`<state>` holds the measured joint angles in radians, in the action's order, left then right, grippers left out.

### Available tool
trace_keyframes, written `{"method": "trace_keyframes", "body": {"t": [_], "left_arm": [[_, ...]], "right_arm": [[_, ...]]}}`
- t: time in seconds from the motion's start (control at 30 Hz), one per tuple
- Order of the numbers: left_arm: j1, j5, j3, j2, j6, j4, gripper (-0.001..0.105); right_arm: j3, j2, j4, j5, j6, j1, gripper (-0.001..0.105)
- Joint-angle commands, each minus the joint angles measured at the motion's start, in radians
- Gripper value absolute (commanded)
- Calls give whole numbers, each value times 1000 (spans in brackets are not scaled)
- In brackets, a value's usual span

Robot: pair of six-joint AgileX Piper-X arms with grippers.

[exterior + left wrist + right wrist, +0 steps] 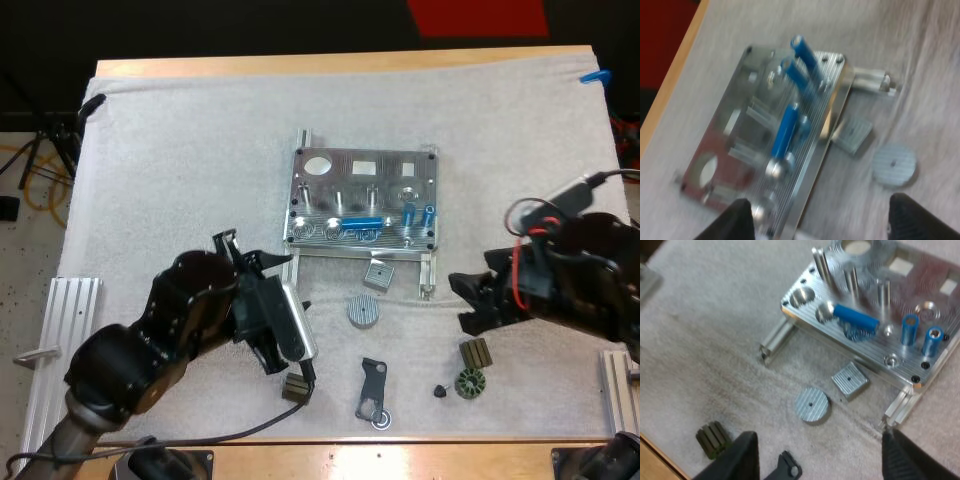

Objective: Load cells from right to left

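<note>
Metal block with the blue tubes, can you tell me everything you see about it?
The metal fixture is a shiny silver plate lying flat on the white mat. It has a round hole, square cutouts, thin upright pins and a ribbed near edge. Two blue cylinders stand upright near its right end; a third cylinder lies flat along the ribbed edge. Rails stick out beneath it.

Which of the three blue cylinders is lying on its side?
The leftmost blue cylinder, flat along the fixture's near edge; the other two stand upright to its right.
</note>
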<state>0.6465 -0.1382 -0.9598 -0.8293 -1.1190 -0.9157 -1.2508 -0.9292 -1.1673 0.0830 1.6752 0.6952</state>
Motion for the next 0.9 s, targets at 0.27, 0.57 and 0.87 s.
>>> {"method": "trace_keyframes", "body": {"t": [0.27,0.57,0.87], "left_arm": [[-8,-83,-3,-171,133,111,57],[-8,-82,-3,-331,205,242,57],[-40,-47,-3,-514,397,362,57]], "right_arm": [[-6,88,-21,83,-34,-3,54],[-6,88,-104,108,-34,-3,54],[-6,88,-104,109,-26,-3,54]]}}
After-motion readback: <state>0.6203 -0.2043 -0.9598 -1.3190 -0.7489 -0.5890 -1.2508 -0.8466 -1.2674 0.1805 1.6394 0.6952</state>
